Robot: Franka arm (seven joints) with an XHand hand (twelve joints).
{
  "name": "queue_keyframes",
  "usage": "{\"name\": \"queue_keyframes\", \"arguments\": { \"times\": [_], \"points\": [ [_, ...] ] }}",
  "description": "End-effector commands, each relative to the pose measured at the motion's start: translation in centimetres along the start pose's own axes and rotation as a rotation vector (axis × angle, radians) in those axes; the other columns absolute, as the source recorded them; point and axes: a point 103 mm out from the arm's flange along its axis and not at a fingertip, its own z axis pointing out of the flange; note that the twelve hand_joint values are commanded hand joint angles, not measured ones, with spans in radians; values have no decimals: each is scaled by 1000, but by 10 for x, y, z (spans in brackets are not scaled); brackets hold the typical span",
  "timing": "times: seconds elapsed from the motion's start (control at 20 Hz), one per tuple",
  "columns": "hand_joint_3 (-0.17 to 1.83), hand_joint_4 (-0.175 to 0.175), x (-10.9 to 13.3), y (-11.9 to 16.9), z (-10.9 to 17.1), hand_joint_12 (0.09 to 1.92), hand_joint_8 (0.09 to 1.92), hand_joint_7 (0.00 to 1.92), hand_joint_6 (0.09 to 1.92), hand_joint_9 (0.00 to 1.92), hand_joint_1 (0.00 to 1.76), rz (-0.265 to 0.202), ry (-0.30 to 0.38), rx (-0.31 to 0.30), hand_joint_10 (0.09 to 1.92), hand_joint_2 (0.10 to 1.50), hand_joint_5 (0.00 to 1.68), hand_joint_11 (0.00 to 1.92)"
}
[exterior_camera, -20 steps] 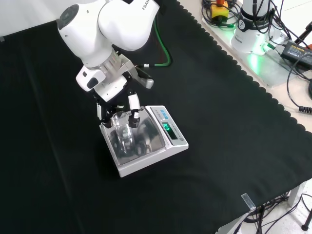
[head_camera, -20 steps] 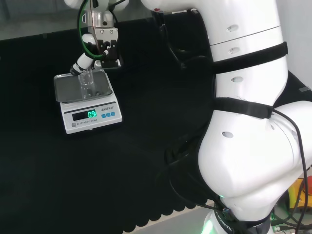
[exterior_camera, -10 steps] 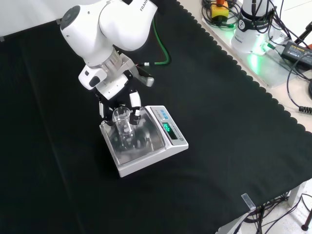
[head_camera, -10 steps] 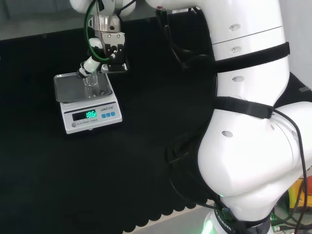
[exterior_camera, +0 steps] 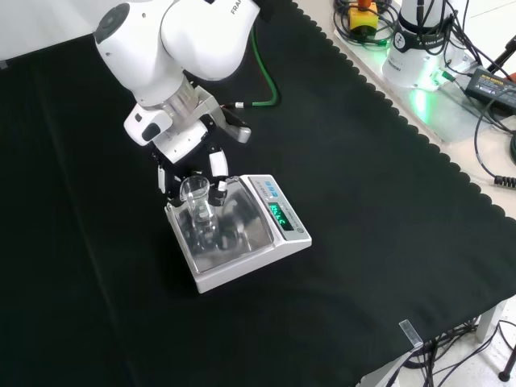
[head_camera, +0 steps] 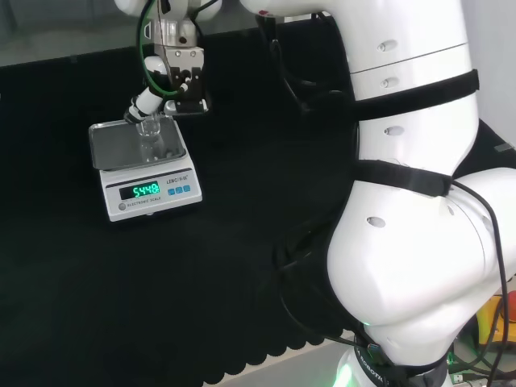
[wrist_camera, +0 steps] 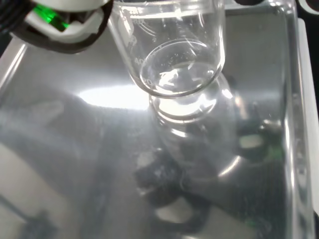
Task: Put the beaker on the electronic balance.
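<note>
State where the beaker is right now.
The beaker stands upright on the electronic balance's steel pan, at the pan's far edge in the front view, with the hand just behind it.

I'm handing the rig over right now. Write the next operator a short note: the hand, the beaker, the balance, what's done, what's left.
Hand: at the back edge of the balance's pan, fingers close around the beaker's upper part; whether they grip it or merely flank it cannot be told.
Beaker: clear glass, upright on the steel pan, its base meeting its own reflection in the wrist view.
Electronic balance: on the black cloth, display lit.
Done: the beaker appears set down on the pan.
Left: open the fingers if needed and draw the hand away without tipping the beaker.
</note>
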Motion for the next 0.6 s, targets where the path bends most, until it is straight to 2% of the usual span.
{"name": "queue_keyframes", "arguments": {
  "times": [0.05, 0.45, 0.6],
  "points": [
    [838, -175, -6, -4, 3, 653, 350, 1752, 759, 1886, 1197, 4, 5, 6, 280, 572, 1270, 1653],
    [839, -175, -12, -5, 7, 655, 348, 1752, 761, 1884, 1197, 17, 33, -1, 283, 571, 1270, 1651],
    [840, -175, -16, -3, 12, 655, 347, 1751, 761, 1882, 1196, 9, 49, 31, 284, 571, 1270, 1647]
  ]
}}
